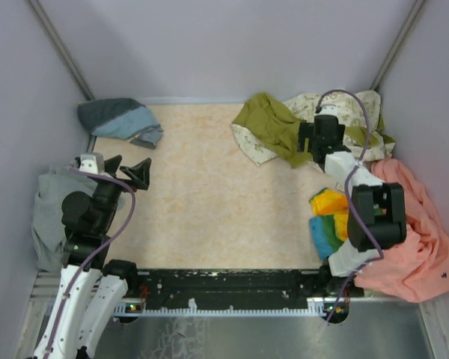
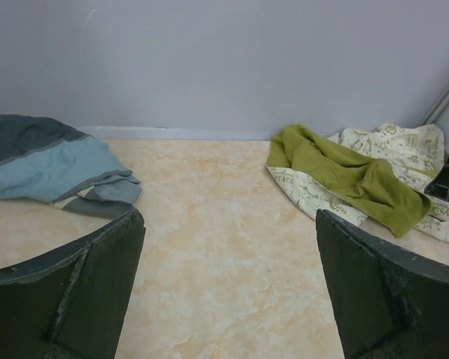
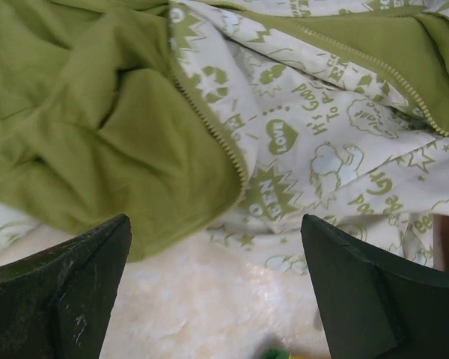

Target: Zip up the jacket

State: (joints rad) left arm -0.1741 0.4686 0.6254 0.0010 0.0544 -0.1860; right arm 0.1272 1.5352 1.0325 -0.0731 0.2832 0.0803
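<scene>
Top view: the jacket (image 1: 284,127) lies crumpled at the far right corner of the tabletop (image 1: 209,202), green lining showing. The right gripper (image 1: 310,146) hangs over it, spread. The left gripper (image 1: 129,168) sits near the left edge, well apart from the jacket, spread and empty. A pink garment (image 1: 411,232) lies at the right.

Left wrist: 2 fingers (image 2: 75,292) stand wide apart over bare tabletop. A blue-grey garment (image 2: 52,161) lies far left, the jacket far right.

Right wrist: the fingers are apart above the jacket. The zipper (image 3: 209,123) edges the lining, unjoined.
</scene>
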